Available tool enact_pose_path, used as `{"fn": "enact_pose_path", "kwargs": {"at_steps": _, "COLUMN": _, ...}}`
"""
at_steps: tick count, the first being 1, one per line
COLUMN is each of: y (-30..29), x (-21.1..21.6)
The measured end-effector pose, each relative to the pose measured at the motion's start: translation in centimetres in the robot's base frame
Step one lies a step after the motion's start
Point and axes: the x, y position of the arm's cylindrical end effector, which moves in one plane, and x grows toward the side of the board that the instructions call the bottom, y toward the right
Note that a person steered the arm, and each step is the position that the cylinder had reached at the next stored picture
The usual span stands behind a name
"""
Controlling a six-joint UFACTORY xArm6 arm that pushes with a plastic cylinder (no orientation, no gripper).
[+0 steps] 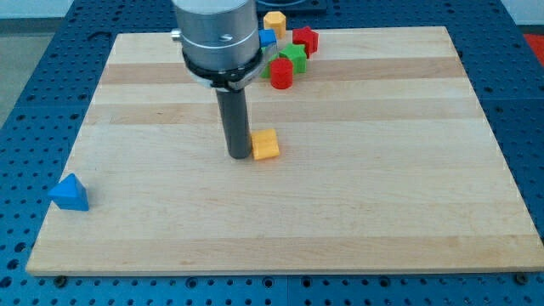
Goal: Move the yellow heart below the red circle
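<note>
The yellow heart [266, 145] lies near the middle of the wooden board [365, 187]. The red circle [281, 73], a short red cylinder, stands above it near the view's top, a little to the right. My tip [238, 155] rests on the board right next to the heart's left side, touching it or nearly so. The heart sits well below the red circle, with bare board between them.
Around the red circle at the view's top are a green block [294, 57], a red block [305, 40], a yellow block [274, 21] and a blue block [267, 38] partly hidden by the arm. A blue triangle [69, 194] lies at the board's left edge.
</note>
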Motion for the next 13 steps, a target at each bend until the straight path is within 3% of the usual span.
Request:
{"fn": "enact_pose_path", "kwargs": {"at_steps": 2, "y": 0.1, "x": 3.0}}
{"fn": "enact_pose_path", "kwargs": {"at_steps": 5, "y": 5.3, "x": 1.1}}
{"fn": "enact_pose_path", "kwargs": {"at_steps": 8, "y": 5.1, "x": -2.4}}
{"fn": "enact_pose_path", "kwargs": {"at_steps": 13, "y": 1.4, "x": -3.7}}
